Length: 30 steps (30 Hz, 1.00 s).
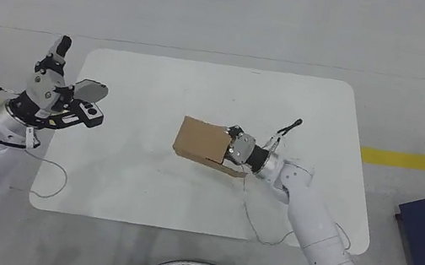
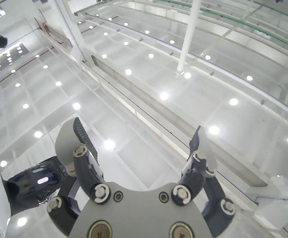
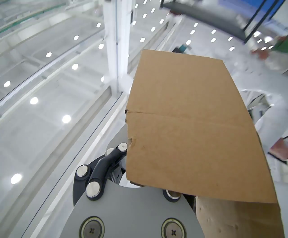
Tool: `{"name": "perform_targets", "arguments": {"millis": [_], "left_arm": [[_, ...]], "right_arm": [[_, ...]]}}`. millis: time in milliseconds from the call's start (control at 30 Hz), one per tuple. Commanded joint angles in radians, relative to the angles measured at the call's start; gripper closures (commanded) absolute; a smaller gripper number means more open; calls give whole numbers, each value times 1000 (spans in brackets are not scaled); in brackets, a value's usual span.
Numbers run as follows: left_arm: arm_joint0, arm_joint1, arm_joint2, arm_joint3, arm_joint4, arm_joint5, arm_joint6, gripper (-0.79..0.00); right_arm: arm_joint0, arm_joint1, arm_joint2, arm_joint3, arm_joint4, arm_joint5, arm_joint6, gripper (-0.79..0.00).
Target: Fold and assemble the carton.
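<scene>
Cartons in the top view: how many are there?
1. The carton is over the middle of the table, its edge gripped by the right gripper. The left gripper is open and holds nothing, by the table's left edge.

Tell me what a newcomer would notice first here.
The brown carton, gripped at one edge by the right gripper, sits over the middle of the white table. Next comes the left gripper, open and empty, raised by the table's left edge and pointing at the ceiling.
</scene>
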Motion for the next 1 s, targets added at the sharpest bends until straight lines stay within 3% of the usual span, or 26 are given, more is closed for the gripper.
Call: {"name": "perform_targets", "arguments": {"millis": [0, 100, 300, 467, 567, 600, 633, 700, 733, 767, 800, 967], "left_arm": [[32, -2, -35, 9, 2, -6, -31, -785], [79, -6, -83, 15, 8, -9, -67, -785], [170, -20, -138, 21, 11, -27, -146, -785], [201, -34, -121, 31, 43, -40, -200, -785], [202, -43, -100, 44, 57, -42, -230, -785], [200, -45, -94, 50, 63, -42, -238, -785], [197, -47, -88, 56, 68, -40, -245, -785], [191, -52, -79, 67, 76, -37, -255, -785], [187, -54, -74, 71, 79, -35, -258, -785], [183, -56, -71, 74, 83, -32, -260, -785], [179, -57, -68, 78, 87, -31, -261, -785], [156, -65, -60, 88, 98, -20, -252, -785]], "right_arm": [[22, 12, 2, -48, -97, 105, -111, 0], [50, 24, 4, -112, -150, 243, -244, 0], [133, 60, -155, -178, -175, 243, -576, 0], [253, 84, -329, -163, -88, 243, -938, 0], [330, 94, -426, -170, 60, 243, -1072, 0], [355, 98, -448, -177, 116, 243, -1115, -68], [381, 102, -469, -184, 166, 243, -1162, -280], [428, 111, -511, -193, 258, 243, -1252, -468], [450, 115, -531, -198, 299, 243, -1296, -610], [474, 120, -553, -198, 321, 243, -1304, -677], [498, 126, -575, -195, 329, 243, -1304, -736], [597, 148, -638, -193, 391, 243, -1304, -748]]}}
